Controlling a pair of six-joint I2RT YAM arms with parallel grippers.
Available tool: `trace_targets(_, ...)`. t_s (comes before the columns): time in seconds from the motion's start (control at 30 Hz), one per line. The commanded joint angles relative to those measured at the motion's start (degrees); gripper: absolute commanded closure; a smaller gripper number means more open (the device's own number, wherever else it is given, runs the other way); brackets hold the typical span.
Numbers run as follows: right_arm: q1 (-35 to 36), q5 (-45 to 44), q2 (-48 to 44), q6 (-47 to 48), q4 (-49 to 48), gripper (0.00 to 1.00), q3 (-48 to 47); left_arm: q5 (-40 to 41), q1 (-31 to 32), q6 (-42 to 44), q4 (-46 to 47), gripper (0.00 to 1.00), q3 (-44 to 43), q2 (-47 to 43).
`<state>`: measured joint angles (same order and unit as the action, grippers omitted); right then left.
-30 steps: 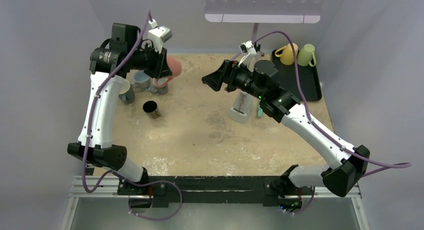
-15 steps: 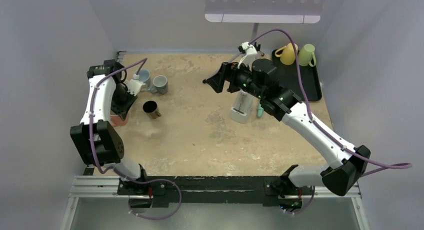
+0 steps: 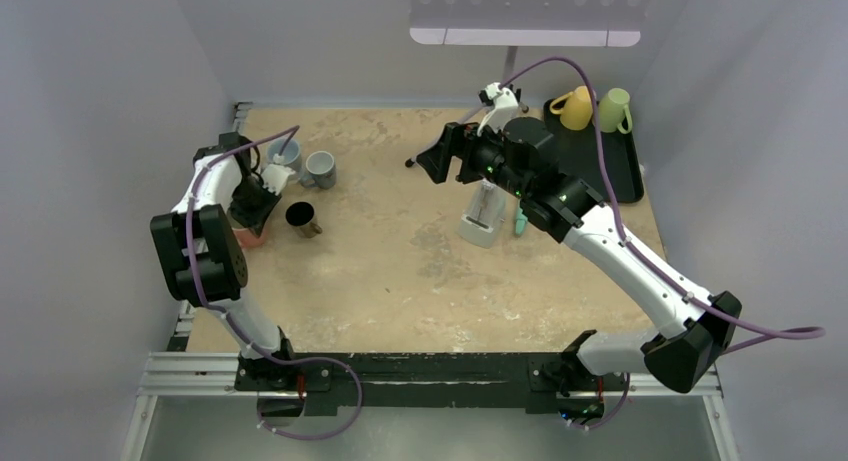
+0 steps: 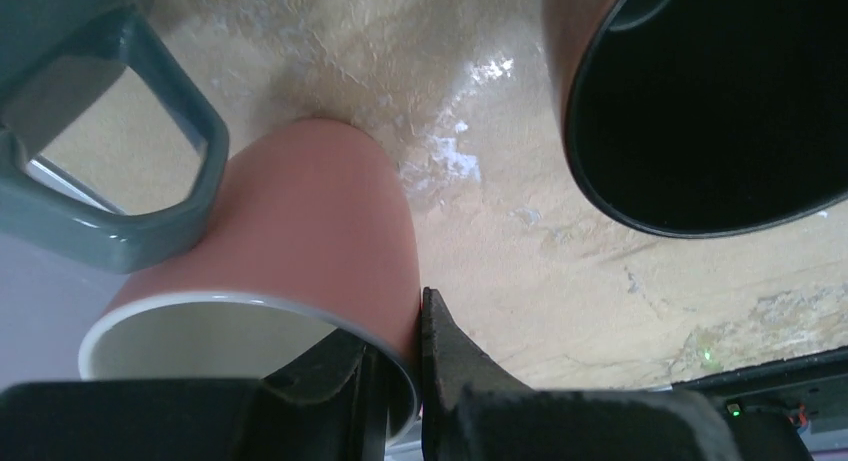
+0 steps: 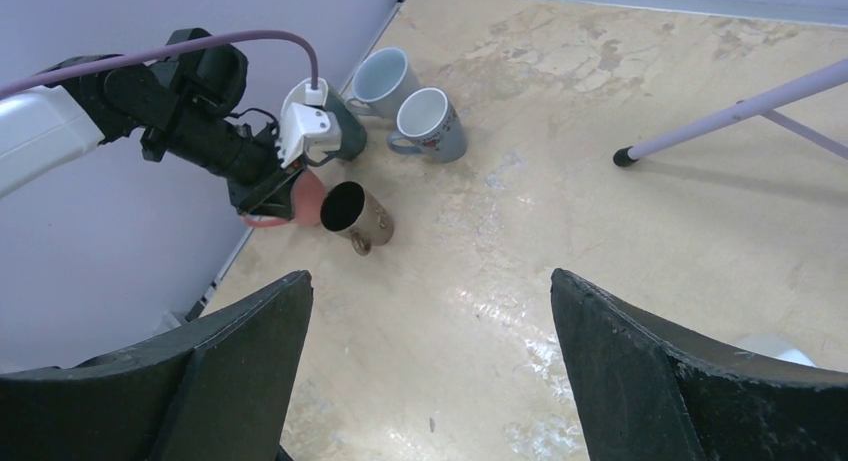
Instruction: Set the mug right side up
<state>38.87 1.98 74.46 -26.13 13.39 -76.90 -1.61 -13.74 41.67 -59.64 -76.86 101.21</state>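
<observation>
At the 9 o'clock edge of the counter [image 3: 420, 271], the left pincer [image 4: 405, 326] pinches the rim of the pink mug [image 4: 300, 221], with one finger inside the wall and one outside. The mug's white-lined mouth faces the wrist camera and its closed end is down at the counter. It leans a little.

In that wrist view, the handle of a teal mug [image 4: 150, 181] crowds in at the pink mug's 10 o'clock, touching or nearly so. A dark mug [image 4: 720, 101] stands open-mouthed at 2 o'clock, near but apart. The overhead view mostly hides the pink mug under the arm. It does show two pale mugs [image 3: 303, 161] further back, at about 1 o'clock.

Past mid-counter, a white stand [image 3: 482, 216] sits under the right arm. The right pincer [image 5: 430, 281] hangs above the counter, spread wide and holding nothing.

At the far right, at 2 o'clock, a black tray [image 3: 600, 166] carries a yellow mug [image 3: 573, 108] and a green mug [image 3: 613, 111].
</observation>
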Motion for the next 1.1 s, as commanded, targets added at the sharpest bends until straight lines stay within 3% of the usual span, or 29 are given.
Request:
trace_targets(0.0, -0.05, -3.82, -2.19, 0.92, 1.01, 0.06, -0.83, -1.88, -0.43, 1.45, 2.43, 0.96, -1.85, 1.96)
trace_targets(0.13, -0.65, -17.74, -1.19, -2.09, 10.25, 0.03, -3.42, -1.60, -0.52, 0.63, 1.96, 0.65, -2.04, 1.04)
trace_targets(0.23, -3.68, -27.12, -1.20, -2.02, 16.54, 0.02, -4.06, -2.31, -0.50, 0.87, -0.30, 0.54, -3.28, -1.33)
trace_targets(0.33, -12.28, -28.56, -3.06, 1.44, 16.55, 0.05, 0.01, -4.02, -0.50, 0.80, -4.58, 0.46, -6.45, -3.46)
trace_targets(0.5, -30.19, -22.71, -1.84, 13.07, 6.72, 0.08, 6.61, -11.80, 0.13, -0.47, -13.27, 0.39, -13.64, -5.49)
trace_targets(0.67, -42.66, -12.85, 14.42, 24.35, 2.80, 0.08, -1.11, -17.73, 1.82, -2.38, -17.48, 0.37, -18.55, -8.77)
trace_targets(0.83, -49.35, -8.11, 31.45, 28.89, 3.11, 0.08, -14.47, -20.02, 3.81, -3.66, -19.08, 0.34, -22.30, -11.09)
trace_targets(1.07, -55.23, -1.14, 45.35, 34.67, -1.89, 0.07, -25.89, -17.05, 4.87, -4.23, -20.50, 0.33, -25.36, -10.82)
